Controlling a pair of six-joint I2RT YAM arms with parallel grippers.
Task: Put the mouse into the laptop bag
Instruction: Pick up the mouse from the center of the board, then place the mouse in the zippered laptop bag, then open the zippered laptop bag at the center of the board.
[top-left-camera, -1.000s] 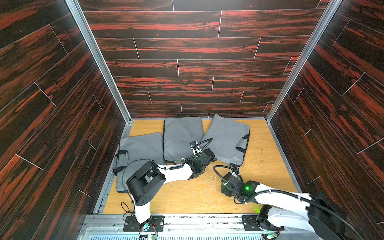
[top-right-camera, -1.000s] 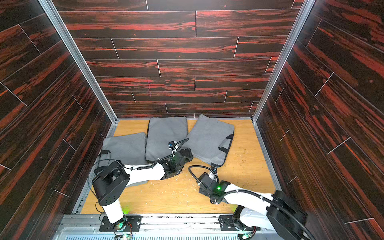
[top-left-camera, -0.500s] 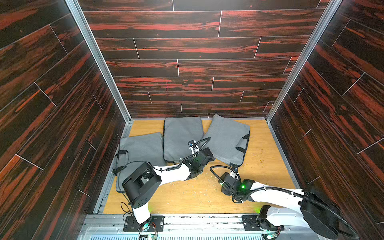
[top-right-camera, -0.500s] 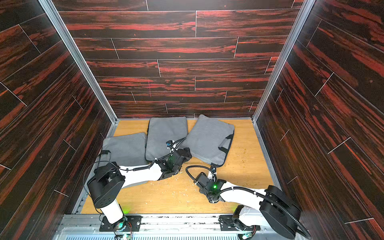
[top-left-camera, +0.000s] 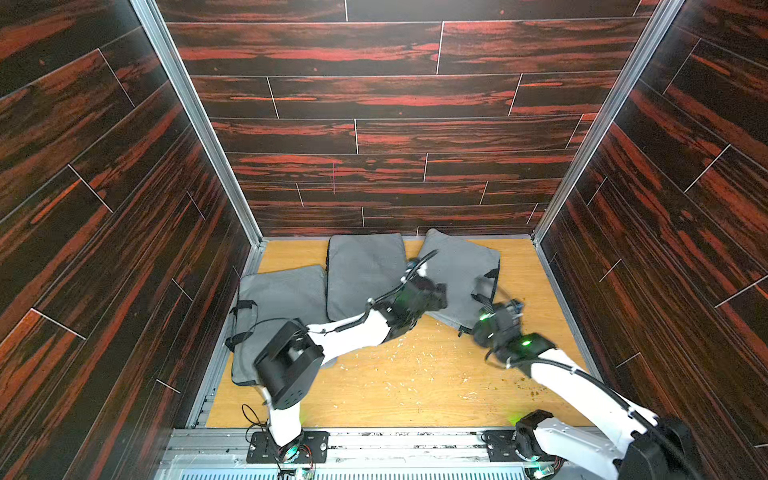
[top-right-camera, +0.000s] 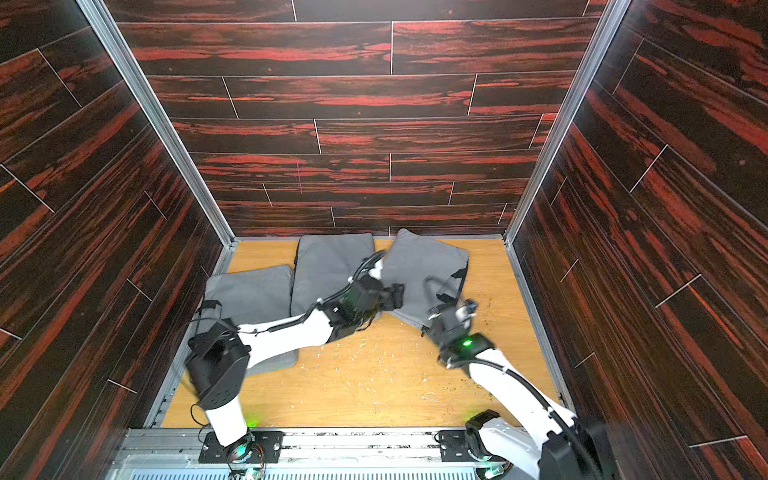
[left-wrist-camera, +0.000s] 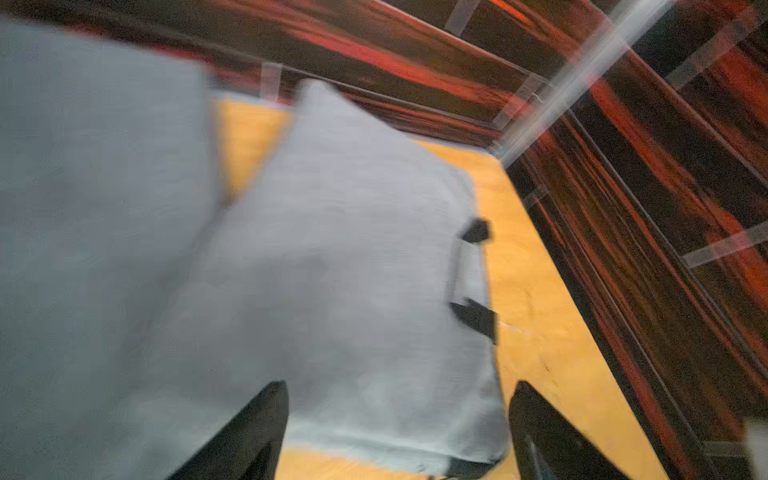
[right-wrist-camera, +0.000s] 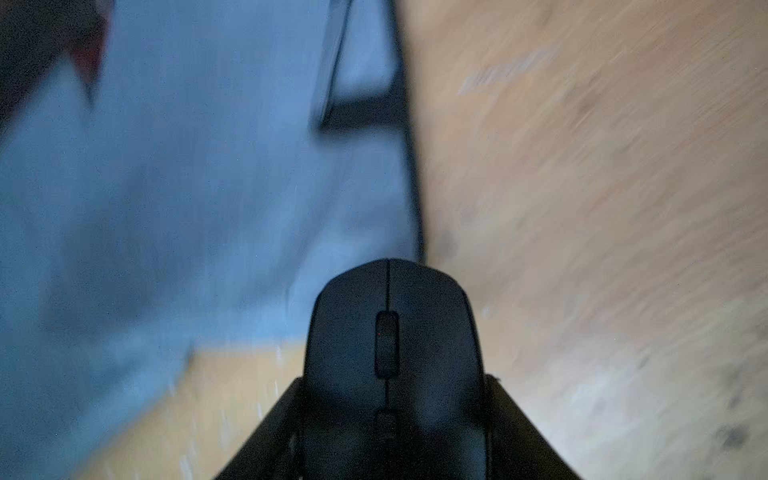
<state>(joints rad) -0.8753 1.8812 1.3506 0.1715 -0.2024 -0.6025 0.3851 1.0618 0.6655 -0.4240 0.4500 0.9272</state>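
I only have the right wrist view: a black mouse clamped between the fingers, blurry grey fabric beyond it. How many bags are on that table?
Observer: Three grey ones, in both top views: a wall-side bag, a middle bag and an angled bag, which is the fabric you see.
Operator: While the right gripper carries the mouse, what is the left one doing?
Observer: The left gripper hangs over the angled bag's near edge, jaws wide open, gripping nothing.
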